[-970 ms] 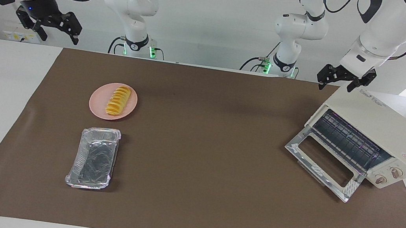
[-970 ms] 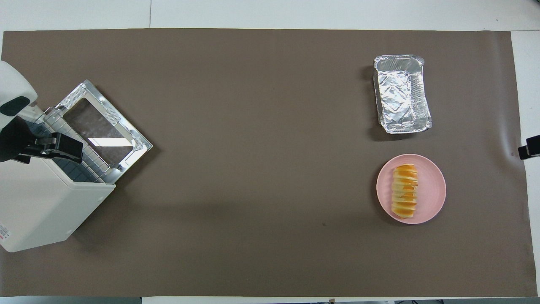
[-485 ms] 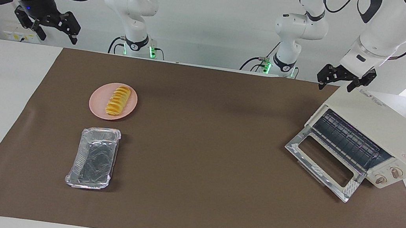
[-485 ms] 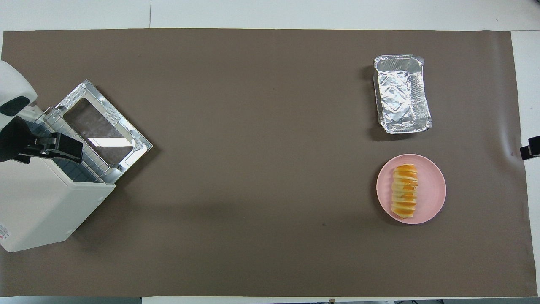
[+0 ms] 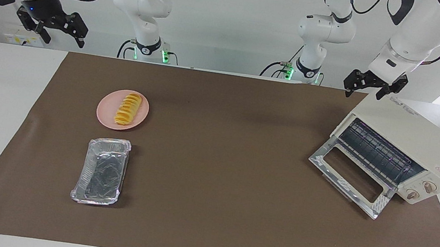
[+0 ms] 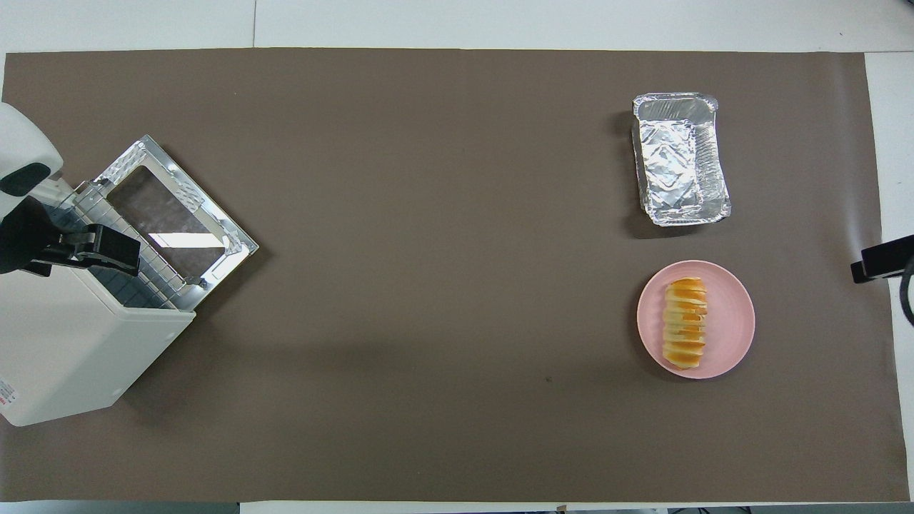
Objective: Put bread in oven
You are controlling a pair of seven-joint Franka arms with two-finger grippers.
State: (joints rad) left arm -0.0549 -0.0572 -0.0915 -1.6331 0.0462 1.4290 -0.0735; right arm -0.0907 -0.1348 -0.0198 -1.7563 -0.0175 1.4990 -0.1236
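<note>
The bread [image 5: 128, 108] [image 6: 685, 323], a ridged yellow-orange loaf, lies on a round pink plate [image 5: 105, 115] [image 6: 735, 321] toward the right arm's end of the table. The cream-white oven [image 5: 412, 133] [image 6: 64, 357] stands at the left arm's end with its glass door [image 5: 318, 159] [image 6: 235, 246] dropped open and the wire rack showing. My left gripper [image 5: 363, 92] [image 6: 78, 253] hangs open and empty over the oven's top edge. My right gripper [image 5: 63, 34] [image 6: 882, 263] is raised, open and empty, over the table's edge beside the plate.
A rectangular silver foil tray [image 5: 102, 171] [image 6: 682, 160] lies empty, farther from the robots than the plate. A brown mat [image 5: 219, 162] covers the table. Two more white arms [image 5: 146, 1] stand between mine.
My right gripper has shifted a little inward toward the mat. The left gripper, bread, plate and oven have not moved.
</note>
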